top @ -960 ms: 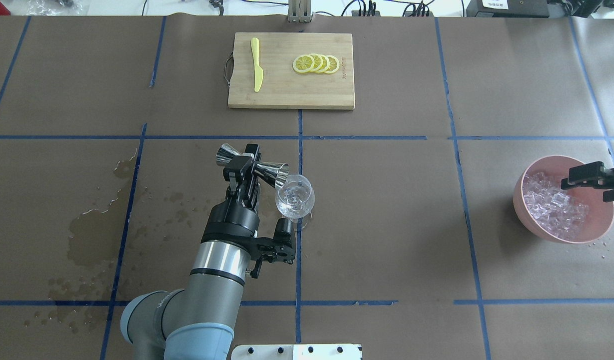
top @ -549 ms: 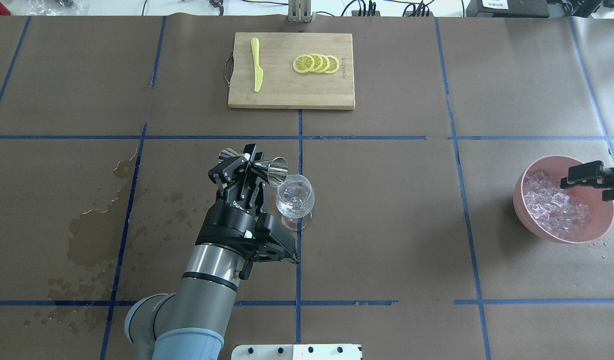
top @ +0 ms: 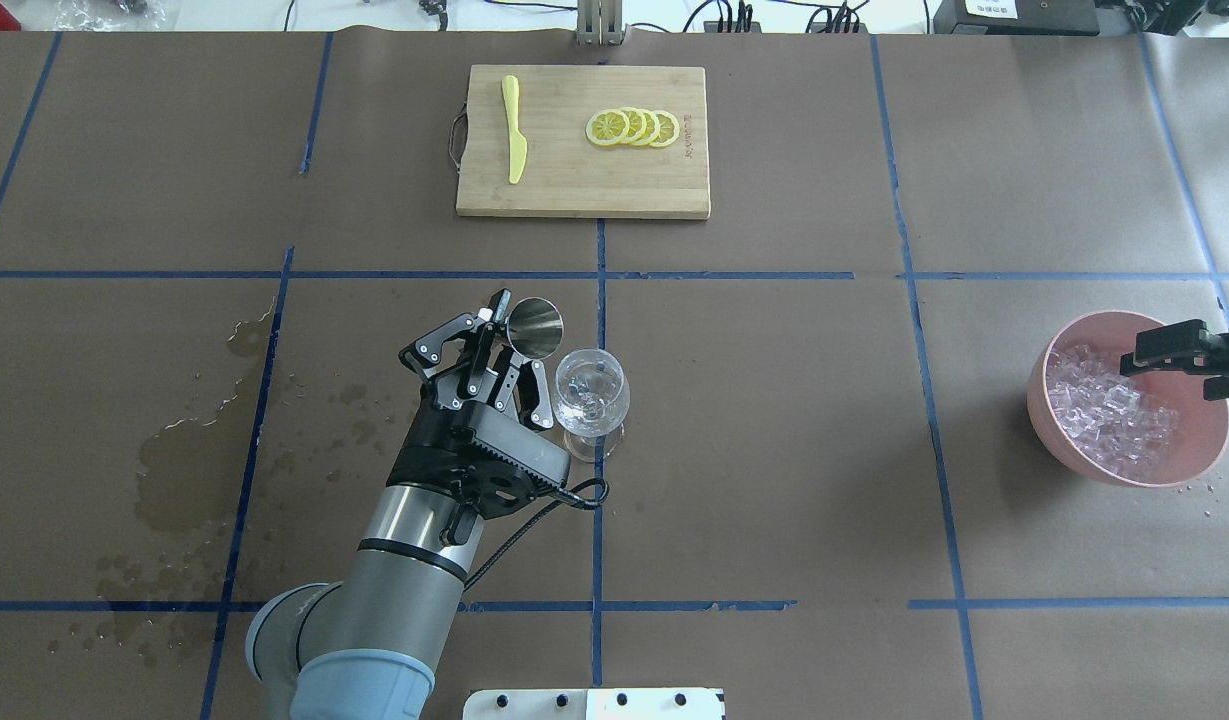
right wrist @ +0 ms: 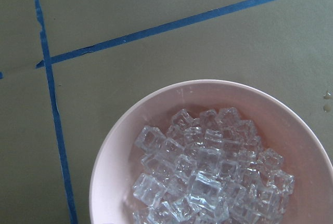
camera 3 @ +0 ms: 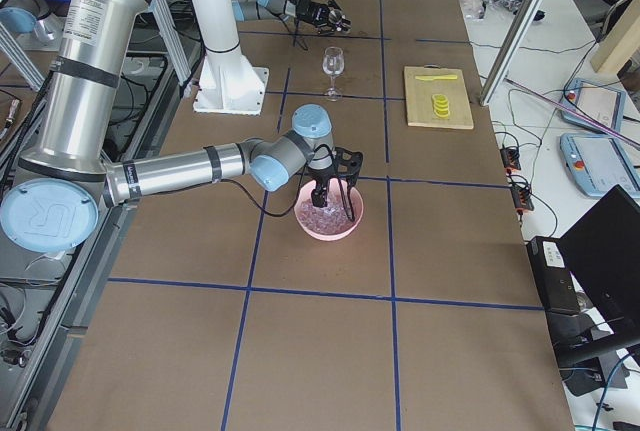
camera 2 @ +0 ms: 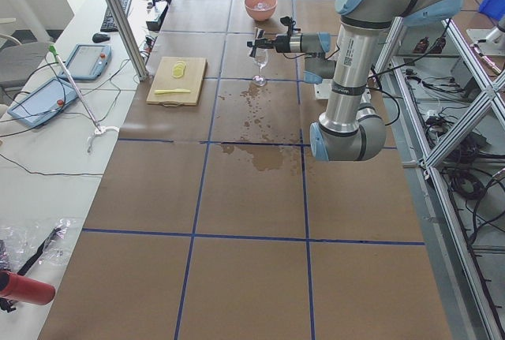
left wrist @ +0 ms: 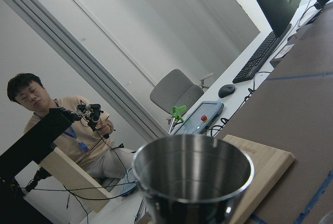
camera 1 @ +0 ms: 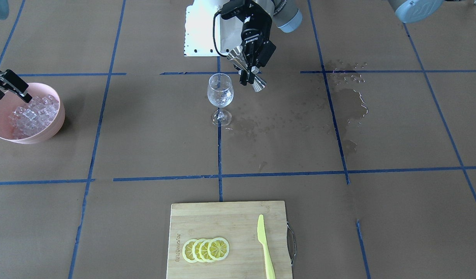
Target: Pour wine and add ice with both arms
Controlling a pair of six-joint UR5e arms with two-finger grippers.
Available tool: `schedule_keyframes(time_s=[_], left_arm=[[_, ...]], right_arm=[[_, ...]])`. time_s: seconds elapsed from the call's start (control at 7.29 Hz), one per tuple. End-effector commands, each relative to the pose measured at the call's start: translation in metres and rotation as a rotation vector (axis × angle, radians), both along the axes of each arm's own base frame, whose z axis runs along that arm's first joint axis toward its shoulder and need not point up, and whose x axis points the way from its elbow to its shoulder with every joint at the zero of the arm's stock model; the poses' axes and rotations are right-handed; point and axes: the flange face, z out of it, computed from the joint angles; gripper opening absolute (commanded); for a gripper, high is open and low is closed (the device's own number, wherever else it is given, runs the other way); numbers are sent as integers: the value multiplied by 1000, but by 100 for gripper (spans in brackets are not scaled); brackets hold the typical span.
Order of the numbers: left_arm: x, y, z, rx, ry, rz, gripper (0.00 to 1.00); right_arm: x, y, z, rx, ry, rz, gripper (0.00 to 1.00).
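My left gripper (top: 506, 338) is shut on a steel jigger (top: 534, 328), held at a slant with its mouth up just left of the clear stemmed wine glass (top: 591, 392). The glass stands on the paper and a little see-through wine shows in its bowl (camera 1: 220, 96). The jigger's rim shows low in the left wrist view (left wrist: 192, 172). My right gripper (top: 1174, 372) is open and empty above the pink bowl (top: 1154, 470). The bowl holds a heap of clear ice cubes (top: 1104, 405), which also shows in the right wrist view (right wrist: 208, 182).
A bamboo cutting board (top: 574, 185) at the far side carries lemon slices (top: 634, 127) and a yellow knife (top: 514, 130). Wet splash stains (top: 189, 460) mark the paper left of the left arm. The white pedestal (top: 594, 703) sits at the near edge.
My left wrist has turned the jigger from tipped over the glass rim back toward upright. The right gripper has stayed over the bowl.
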Motion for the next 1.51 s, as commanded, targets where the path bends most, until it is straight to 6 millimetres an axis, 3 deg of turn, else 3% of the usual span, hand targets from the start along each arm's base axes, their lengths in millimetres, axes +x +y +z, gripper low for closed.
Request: schedule_keyframes(time_s=[0.0, 0.27, 0.55, 0.69, 0.96, 1.1, 1.37], left_arm=[[1, -7, 4, -83, 231, 62, 0], [-14, -24, 49, -141, 280, 55, 0], [-34, -27, 50, -150, 362, 81, 0], [-50, -28, 65, -168, 421, 104, 0], [-90, -37, 105, -170, 432, 114, 0], [-109, -44, 131, -181, 429, 117, 0], [-144, -48, 175, -191, 416, 120, 0]], right_arm=[[0, 0, 0, 1, 1, 1, 100], [0, 0, 0, 1, 1, 1, 100], [0, -1, -2, 5, 1, 3, 100], [-1, -1, -1, 6, 3, 3, 100], [-4, -1, -1, 18, 21, 7, 100], [-19, 3, 3, 45, 69, 2, 100], [-28, 9, 9, 50, 97, -6, 100]])
